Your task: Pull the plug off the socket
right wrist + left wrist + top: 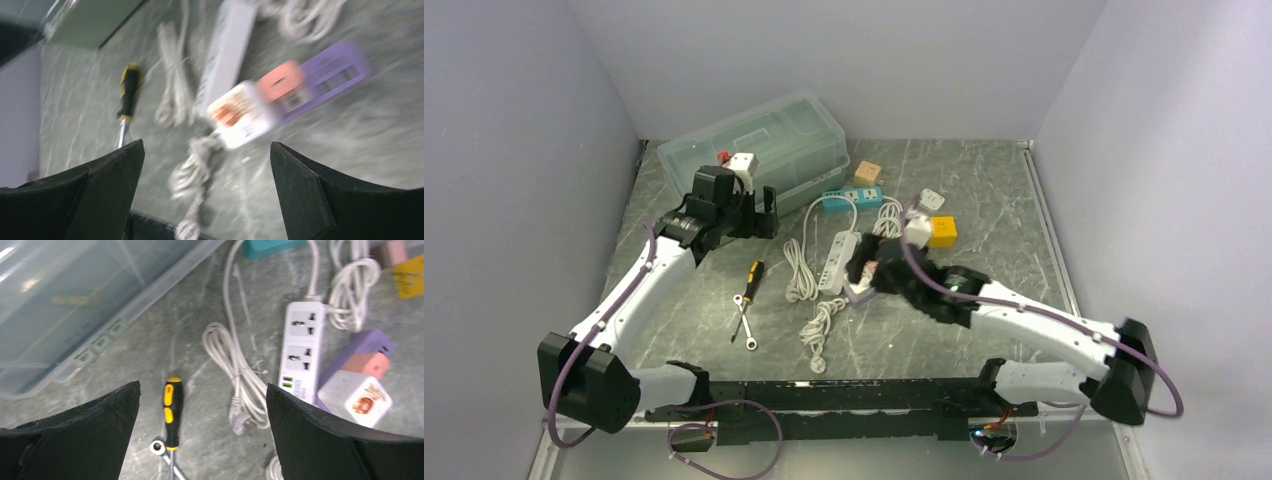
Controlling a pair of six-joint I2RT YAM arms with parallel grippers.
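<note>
Left pincer [202, 390] gapes beside the lidded clear bin [75, 300] — contents unclear; right pincer [207, 145] gapes over the white plug [240, 117].

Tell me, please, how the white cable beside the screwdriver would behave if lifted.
The cable would likely stay bundled, since its loops are tied at the middle. Its thin cord looks light; the plug end would probably dangle.

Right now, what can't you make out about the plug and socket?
Right wrist view: motion blur hides whether the white adapter is seated in the purple power strip.
Top view: right gripper largely covers both.
Left wrist view: a finger of the left gripper cuts off the white power strip's near end.
</note>
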